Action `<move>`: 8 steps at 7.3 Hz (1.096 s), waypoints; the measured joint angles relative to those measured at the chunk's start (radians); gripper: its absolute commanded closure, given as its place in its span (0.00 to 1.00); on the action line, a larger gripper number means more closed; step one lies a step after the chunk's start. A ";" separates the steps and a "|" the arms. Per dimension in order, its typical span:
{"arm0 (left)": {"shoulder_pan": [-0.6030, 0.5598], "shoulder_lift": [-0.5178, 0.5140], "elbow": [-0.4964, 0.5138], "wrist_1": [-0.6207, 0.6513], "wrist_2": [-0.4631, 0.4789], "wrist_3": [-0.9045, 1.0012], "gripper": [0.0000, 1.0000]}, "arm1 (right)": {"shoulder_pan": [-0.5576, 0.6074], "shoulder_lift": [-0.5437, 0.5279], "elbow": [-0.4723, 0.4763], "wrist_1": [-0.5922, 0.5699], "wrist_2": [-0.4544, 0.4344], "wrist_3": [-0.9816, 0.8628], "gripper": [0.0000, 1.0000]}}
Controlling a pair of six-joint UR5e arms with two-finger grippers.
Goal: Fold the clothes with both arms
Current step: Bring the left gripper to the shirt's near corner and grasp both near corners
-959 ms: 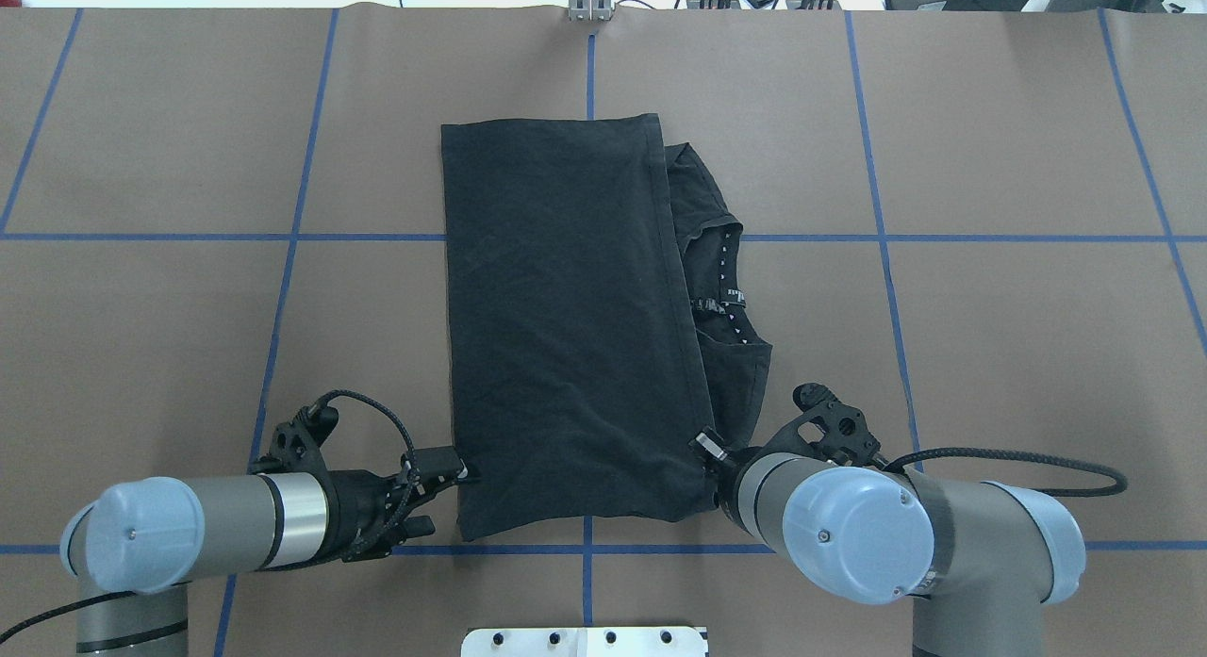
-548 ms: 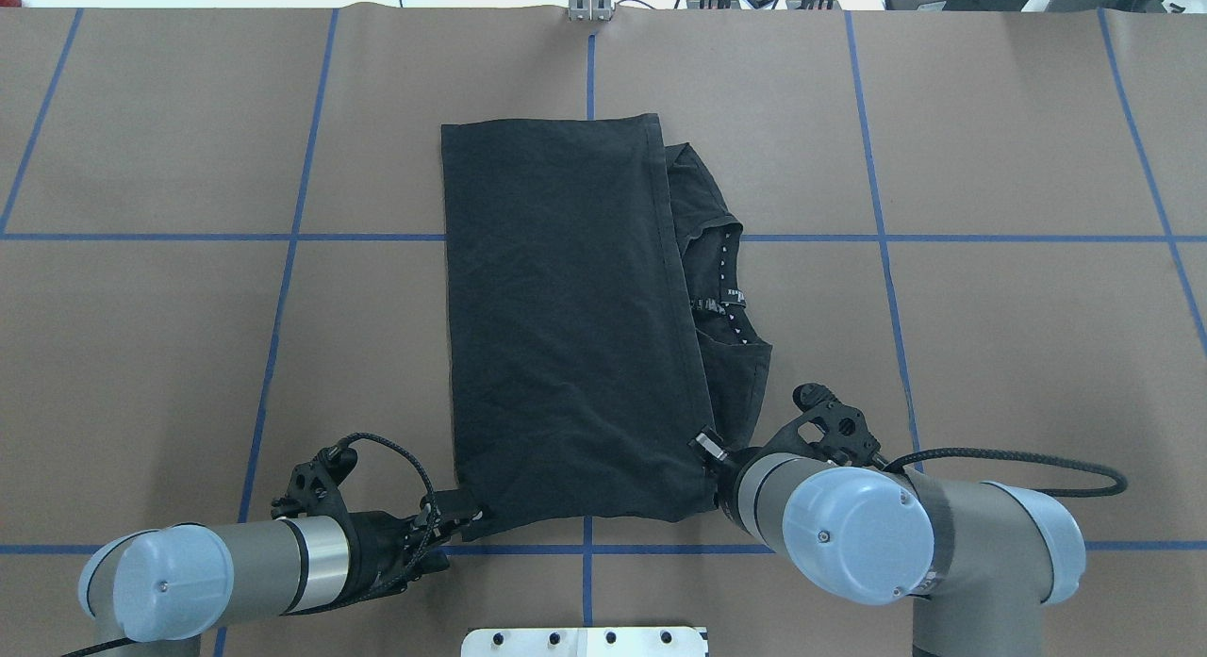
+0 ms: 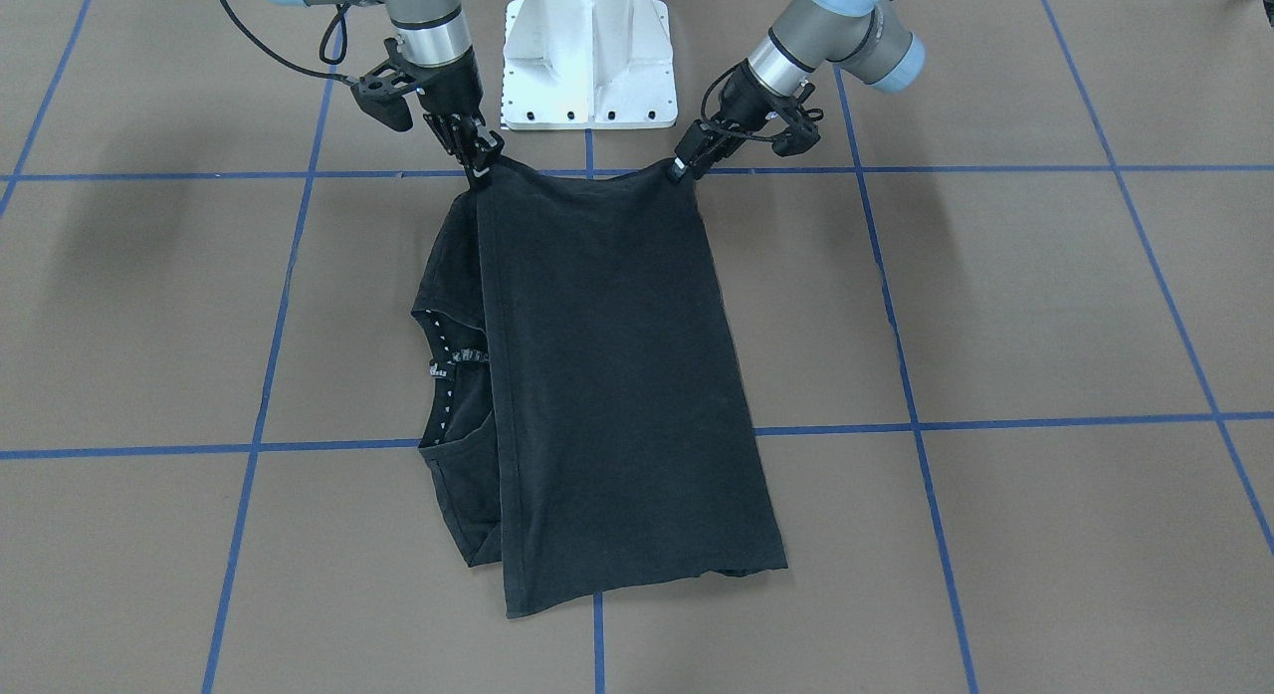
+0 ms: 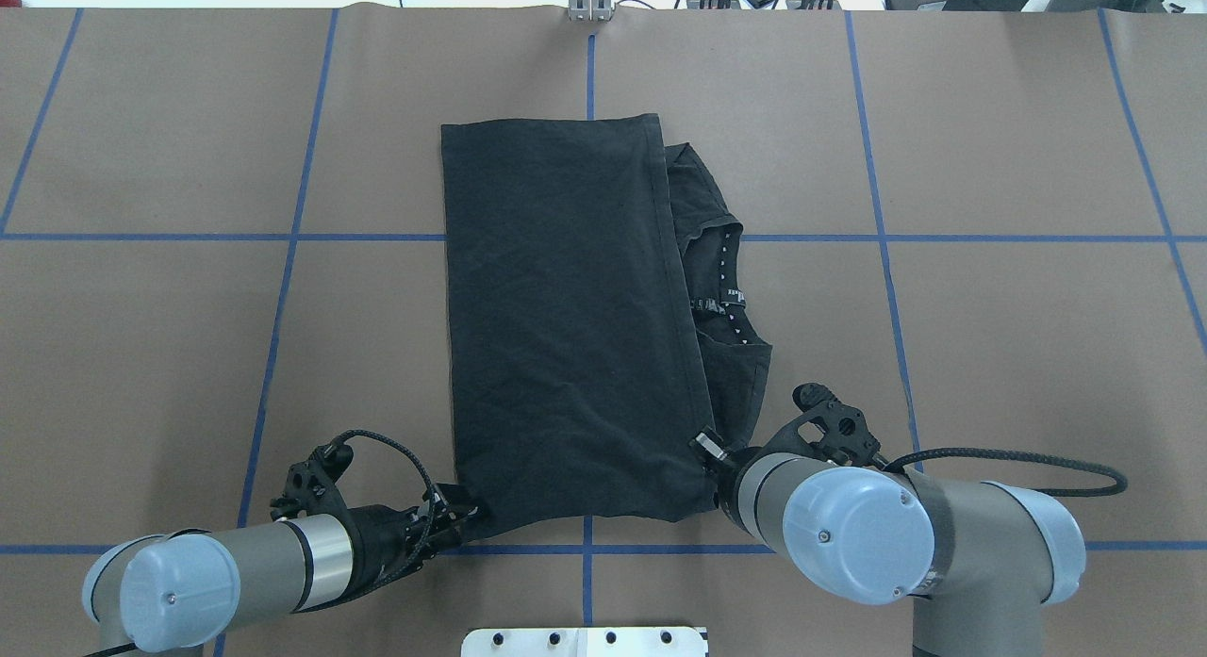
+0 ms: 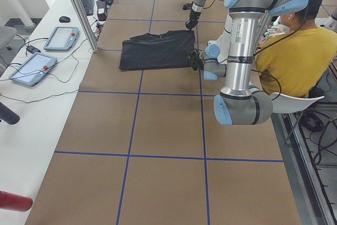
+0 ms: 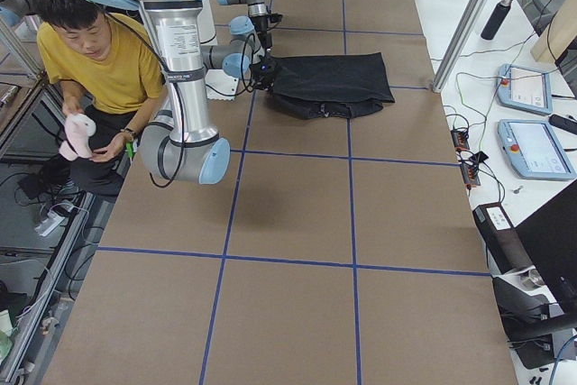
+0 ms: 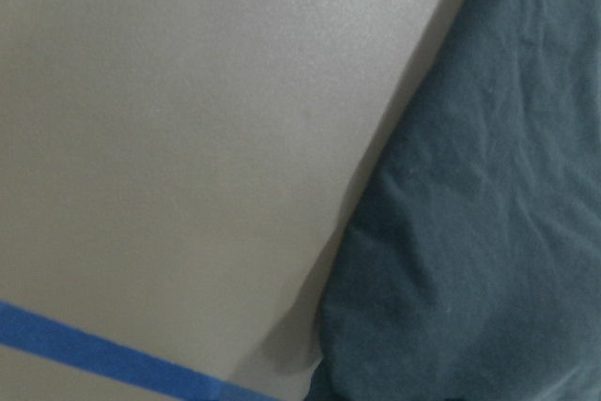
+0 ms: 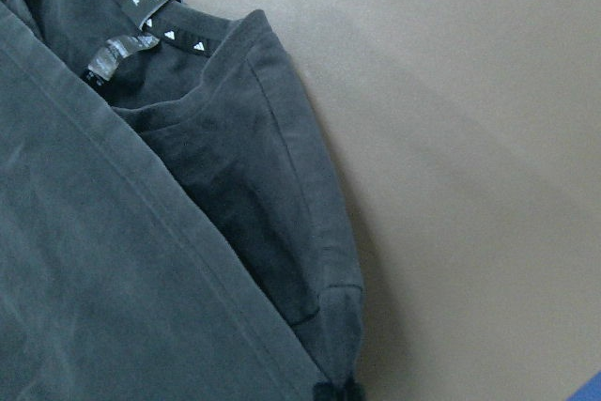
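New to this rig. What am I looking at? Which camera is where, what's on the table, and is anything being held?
A left arm and a right arm, both jointed robots on one white base, work at a brown table. One camera looks down from behind the robot. One faces it from across the table, so sides are mirrored there. Two look along the table from its ends, and one sits on each wrist. A black T-shirt, already folded over, lies flat; its collar shows on the robot's right. The right hand pinches a corner of the edge nearest the robot; the left hand, still open, is closing on the other. A person in yellow sits behind the robot.
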 measured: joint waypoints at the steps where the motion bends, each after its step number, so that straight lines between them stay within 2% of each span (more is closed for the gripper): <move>1: 0.000 -0.006 0.006 0.000 0.037 -0.021 1.00 | 0.000 0.000 0.000 0.000 0.000 0.000 1.00; 5: 0.000 -0.003 -0.034 0.007 0.048 -0.036 1.00 | -0.001 0.000 0.004 0.000 -0.001 0.002 1.00; 7: -0.002 0.015 -0.108 0.068 -0.028 -0.044 1.00 | -0.022 -0.025 0.053 -0.001 -0.001 0.031 1.00; 8: -0.004 0.044 -0.169 0.113 -0.072 -0.051 1.00 | -0.055 -0.061 0.110 -0.001 -0.002 0.063 1.00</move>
